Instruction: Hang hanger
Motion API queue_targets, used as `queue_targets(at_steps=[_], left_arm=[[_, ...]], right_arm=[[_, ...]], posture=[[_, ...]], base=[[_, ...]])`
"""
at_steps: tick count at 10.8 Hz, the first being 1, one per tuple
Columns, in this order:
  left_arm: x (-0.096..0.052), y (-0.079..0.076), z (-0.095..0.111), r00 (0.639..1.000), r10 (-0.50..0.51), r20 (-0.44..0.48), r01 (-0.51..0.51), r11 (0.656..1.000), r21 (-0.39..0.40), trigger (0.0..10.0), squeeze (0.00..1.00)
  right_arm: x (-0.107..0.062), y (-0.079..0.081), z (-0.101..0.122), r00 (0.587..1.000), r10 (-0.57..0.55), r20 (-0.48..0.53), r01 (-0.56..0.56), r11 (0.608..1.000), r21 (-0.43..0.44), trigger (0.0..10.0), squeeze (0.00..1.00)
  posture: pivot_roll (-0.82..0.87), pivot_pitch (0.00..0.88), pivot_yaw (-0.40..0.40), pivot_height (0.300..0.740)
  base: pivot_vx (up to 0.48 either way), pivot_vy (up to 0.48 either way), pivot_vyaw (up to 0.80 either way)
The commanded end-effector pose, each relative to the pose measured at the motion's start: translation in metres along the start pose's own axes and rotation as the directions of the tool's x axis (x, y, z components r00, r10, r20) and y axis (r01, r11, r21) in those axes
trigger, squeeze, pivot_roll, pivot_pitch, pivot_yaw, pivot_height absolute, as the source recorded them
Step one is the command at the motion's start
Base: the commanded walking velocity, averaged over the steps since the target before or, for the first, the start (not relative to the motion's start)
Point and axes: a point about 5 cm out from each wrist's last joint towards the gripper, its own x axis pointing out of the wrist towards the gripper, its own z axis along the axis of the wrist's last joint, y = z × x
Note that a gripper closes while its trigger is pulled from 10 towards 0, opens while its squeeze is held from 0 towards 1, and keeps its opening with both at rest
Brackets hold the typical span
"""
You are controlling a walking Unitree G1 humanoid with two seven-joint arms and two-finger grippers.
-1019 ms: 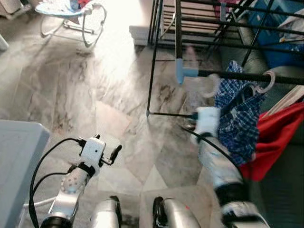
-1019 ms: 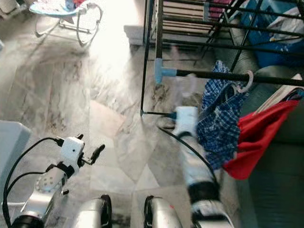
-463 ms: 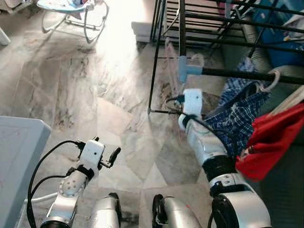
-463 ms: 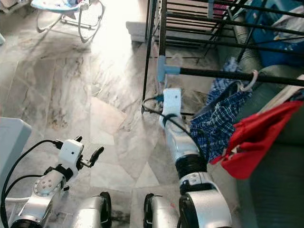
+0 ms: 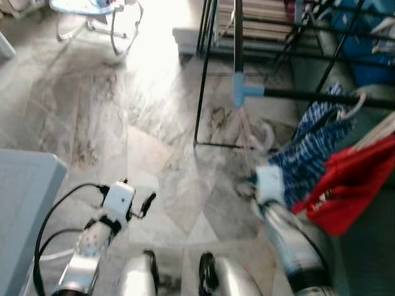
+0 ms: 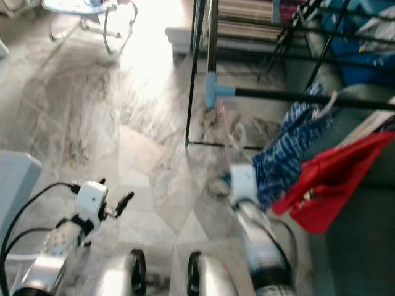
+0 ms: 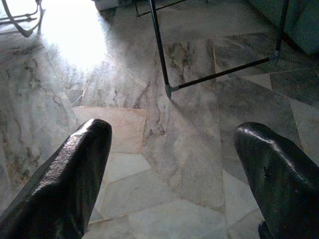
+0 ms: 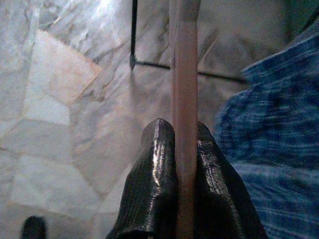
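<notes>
Right claw (image 8: 183,164) pinches the pink hanger (image 8: 185,84) just beside the blue plaid shirt (image 8: 271,129); left claw (image 7: 174,174) spread over bare floor (image 7: 184,134).

— What do you count?
— You have two garments on one rack (image 5: 321,95): one blue shirt (image 5: 311,148), one red cloth (image 5: 352,185), at two o'clock. One pink hanger (image 8: 185,99).

Motion blur smears both eye views, so the pale pink hanger (image 5: 250,132) reads only as a faint streak and its hook shape cannot be made out. In the right wrist view the hanger's bar runs off the top and bottom edges. The blue checked garment (image 8: 271,144) is cut by the edge. The right tool (image 8: 185,149) hides its fingertips' gap behind the bar.
</notes>
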Motion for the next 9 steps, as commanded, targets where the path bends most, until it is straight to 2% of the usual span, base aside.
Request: queue_targets(at_steps=[1, 3, 5, 7, 9], left_arm=[[-0.002, -0.004, -0.004, 0.999, -0.028, -0.024, 0.028, 1.000, 0.012, 10.0, 0.00], [0.001, -0.006, -0.002, 0.999, -0.043, -0.020, 0.044, 0.999, 0.019, 10.0, 0.00], [0.001, -0.006, -0.001, 0.999, -0.043, -0.017, 0.043, 0.999, 0.021, 10.0, 0.00], [-0.002, -0.004, -0.003, 0.999, -0.031, -0.020, 0.031, 0.999, 0.021, 10.0, 0.00], [-0.001, -0.005, -0.003, 0.999, -0.036, -0.024, 0.037, 0.999, 0.021, 10.0, 0.00]], right_arm=[[-0.005, 0.000, 0.017, 0.996, -0.009, 0.087, 0.011, 1.000, -0.017, 10.0, 0.00], [-0.001, 0.004, 0.040, 0.993, -0.021, 0.119, 0.016, 0.999, 0.039, 10.0, 0.00], [0.002, 0.014, 0.066, 0.984, 0.016, 0.180, -0.027, 0.998, 0.059, 10.0, 0.00], [0.001, 0.019, 0.077, 0.975, 0.051, 0.216, -0.059, 0.998, 0.030, 10.0, 0.00], [0.012, 0.019, 0.083, 0.981, 0.010, 0.194, -0.028, 0.996, 0.087, 10.0, 0.00]], posture=[[0.03, 0.225, -0.070, 0.740], [0.02, 0.224, -0.060, 0.740], [0.04, 0.222, -0.065, 0.740], [0.04, 0.222, -0.067, 0.740], [0.04, 0.219, -0.056, 0.740]], base=[[0.000, 0.000, 0.00], [0.000, 0.000, 0.00], [0.000, 0.000, 0.00], [0.000, 0.000, 0.00], [0.000, 0.000, 0.00]])
